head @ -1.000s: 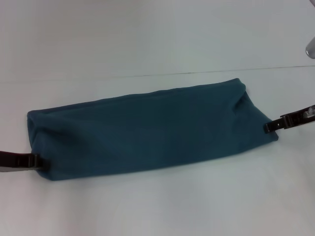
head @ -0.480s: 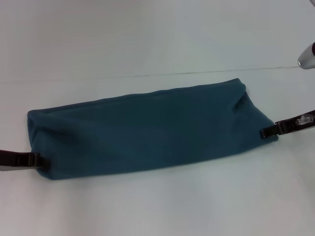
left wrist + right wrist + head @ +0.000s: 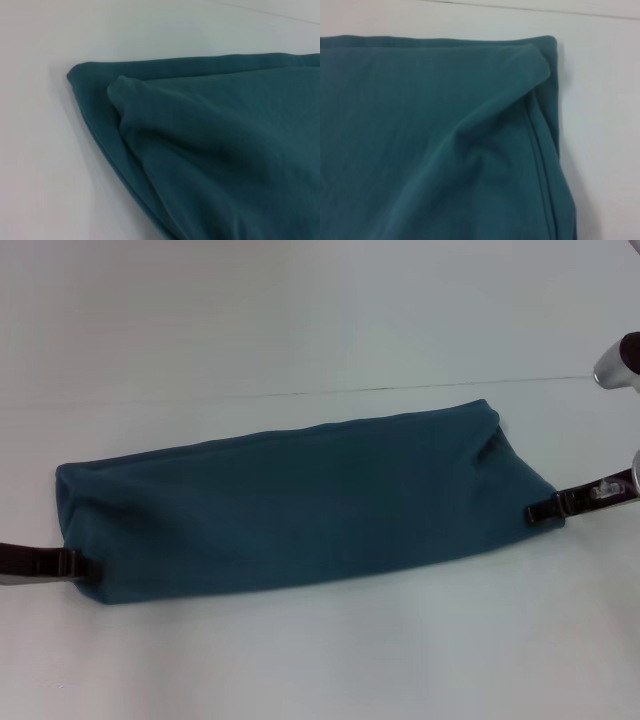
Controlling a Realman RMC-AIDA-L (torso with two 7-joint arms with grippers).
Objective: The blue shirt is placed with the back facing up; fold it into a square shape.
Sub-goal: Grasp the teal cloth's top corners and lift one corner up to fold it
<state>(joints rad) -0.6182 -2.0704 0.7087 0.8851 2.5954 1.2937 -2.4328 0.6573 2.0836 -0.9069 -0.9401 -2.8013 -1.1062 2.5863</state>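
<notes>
You are looking at the blue shirt (image 3: 300,505), a dark teal-blue soft fabric now folded into a long, narrow band. It lies flat across the middle of the head view, slanting from the lower left up toward the upper right. Its plain side faces up, with no lettering showing. At both short ends you see folded layers stacked, with a soft crease near the right end.

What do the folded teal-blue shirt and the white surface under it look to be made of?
The teal-blue shirt looks like soft matte knit fabric, probably cotton jersey: it drapes in rounded folds, with a stitched hem in the right wrist view. The white table looks smooth and hard with a faint sheen, perhaps laminate; I can't be sure.
</notes>
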